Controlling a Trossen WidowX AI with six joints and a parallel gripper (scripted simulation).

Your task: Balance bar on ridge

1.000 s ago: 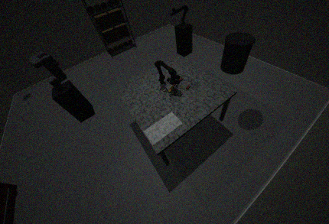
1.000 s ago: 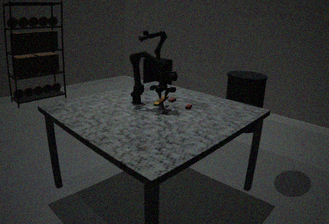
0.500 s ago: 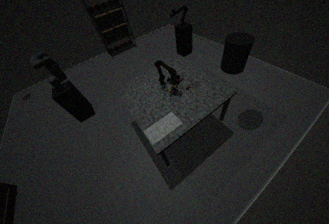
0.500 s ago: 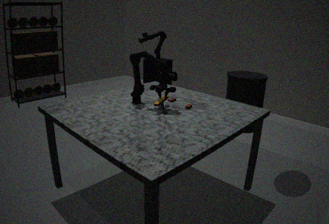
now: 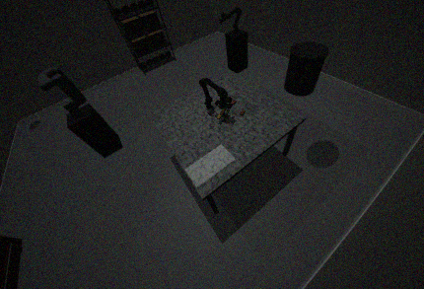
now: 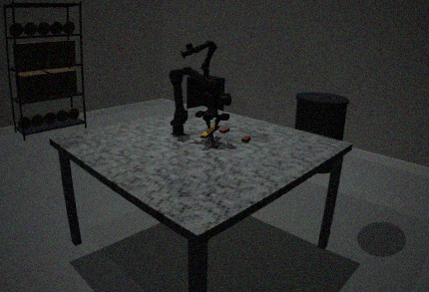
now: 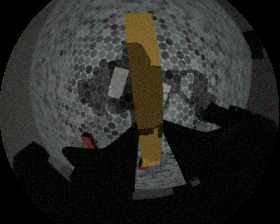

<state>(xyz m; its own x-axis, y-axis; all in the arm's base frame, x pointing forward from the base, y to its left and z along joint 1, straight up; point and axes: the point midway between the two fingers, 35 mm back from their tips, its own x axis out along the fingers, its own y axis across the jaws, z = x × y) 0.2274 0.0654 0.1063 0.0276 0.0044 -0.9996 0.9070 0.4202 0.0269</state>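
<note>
1. A long yellow bar (image 5: 220,116) (image 6: 207,133) (image 7: 146,90) hangs over the mottled grey table (image 5: 187,129) (image 6: 150,168) (image 7: 92,55), with pale surfaces, probably the ridge (image 7: 118,83), showing beneath it in the wrist view.
2. The bar is in hand and appears to cross the ridge; whether it touches the ridge or sits level cannot be told. Left to do, by judgement: settle it in balance, then let go.
3. The black claw (image 5: 225,114) (image 6: 214,128) (image 7: 149,123), partly open, grasps the bar between its fingers.
</note>
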